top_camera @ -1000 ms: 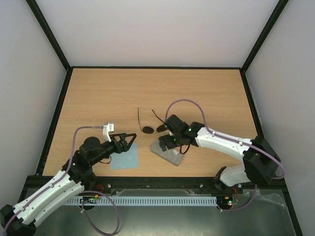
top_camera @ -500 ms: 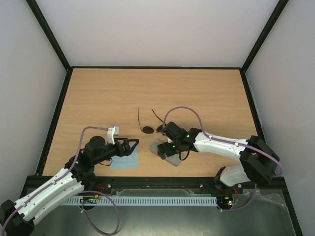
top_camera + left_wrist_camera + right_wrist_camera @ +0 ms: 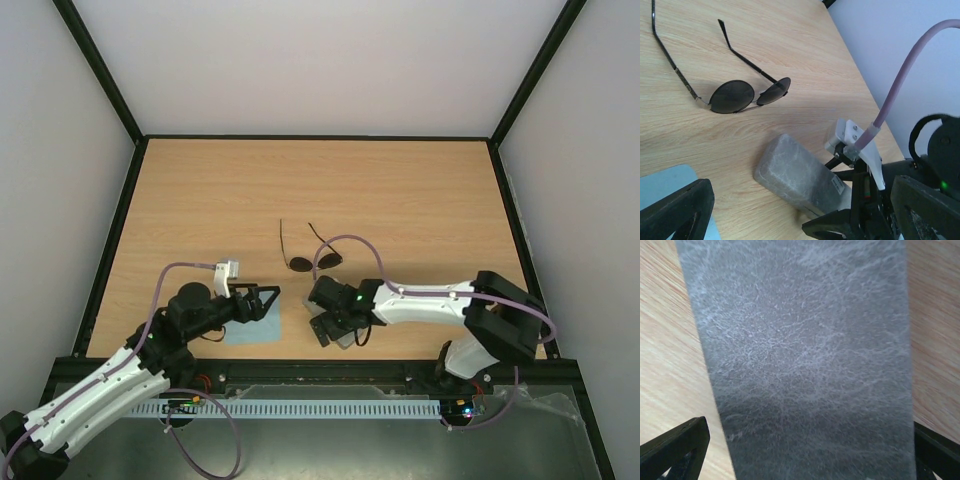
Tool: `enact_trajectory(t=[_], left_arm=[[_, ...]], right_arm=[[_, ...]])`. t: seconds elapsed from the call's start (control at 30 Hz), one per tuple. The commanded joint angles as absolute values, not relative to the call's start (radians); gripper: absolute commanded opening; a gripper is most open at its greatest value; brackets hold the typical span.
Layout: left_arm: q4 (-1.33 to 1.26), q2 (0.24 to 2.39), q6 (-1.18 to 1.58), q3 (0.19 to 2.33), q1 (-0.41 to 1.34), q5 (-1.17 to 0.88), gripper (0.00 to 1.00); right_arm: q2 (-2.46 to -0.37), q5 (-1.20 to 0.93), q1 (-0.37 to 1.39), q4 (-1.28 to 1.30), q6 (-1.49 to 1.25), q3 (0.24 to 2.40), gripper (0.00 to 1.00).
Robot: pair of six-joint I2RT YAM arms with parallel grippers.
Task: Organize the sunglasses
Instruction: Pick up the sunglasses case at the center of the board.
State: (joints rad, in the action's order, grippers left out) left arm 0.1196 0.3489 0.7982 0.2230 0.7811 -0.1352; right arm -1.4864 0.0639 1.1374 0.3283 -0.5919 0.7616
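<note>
Right gripper (image 3: 328, 325) shifted left and nearer along grey oblong textured case (image 3: 805, 365); now over it, jaws spread wide, straddling case. Light wooden table (image 3: 250, 190) bears everything. Left gripper (image 3: 268, 303) released, empty, over light blue square cloth (image 3: 248, 330). Round dark-lensed wire-framed sunglasses (image 3: 745, 95) lie unfolded on table just beyond case, untouched.

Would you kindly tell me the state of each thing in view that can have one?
sunglasses: unfolded, temples spread
case: closed, lying flat
cloth: spread flat
left gripper: open, empty
right gripper: open, astride the case
</note>
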Motion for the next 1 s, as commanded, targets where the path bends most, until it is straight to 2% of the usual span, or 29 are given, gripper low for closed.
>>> enact_trajectory(t=[0.0,0.1,0.6,0.8,0.97], left_arm=[[0.156,0.356,0.808,0.233,0.788,-0.102,0.99],[0.149,0.369,0.815,0.23,0.79,-0.095,1.0],[0.1,0.439,0.851,0.198,0.806,-0.061,1.0],[0.093,0.463,0.857,0.196,0.814,-0.05,0.99],[0.072,0.49,0.896,0.19,0.815,-0.047,0.99]], right_arm=[[-1.545,0.207,1.175,0.429,-0.631,0.815,0.99],[-1.547,0.24,1.178,0.448,-0.631,0.835,0.95],[-1.531,0.305,1.178,0.493,-0.606,0.87,0.93],[-1.536,0.298,1.178,0.474,-0.596,0.873,0.75],[-1.535,0.286,1.178,0.466,-0.589,0.865,0.64]])
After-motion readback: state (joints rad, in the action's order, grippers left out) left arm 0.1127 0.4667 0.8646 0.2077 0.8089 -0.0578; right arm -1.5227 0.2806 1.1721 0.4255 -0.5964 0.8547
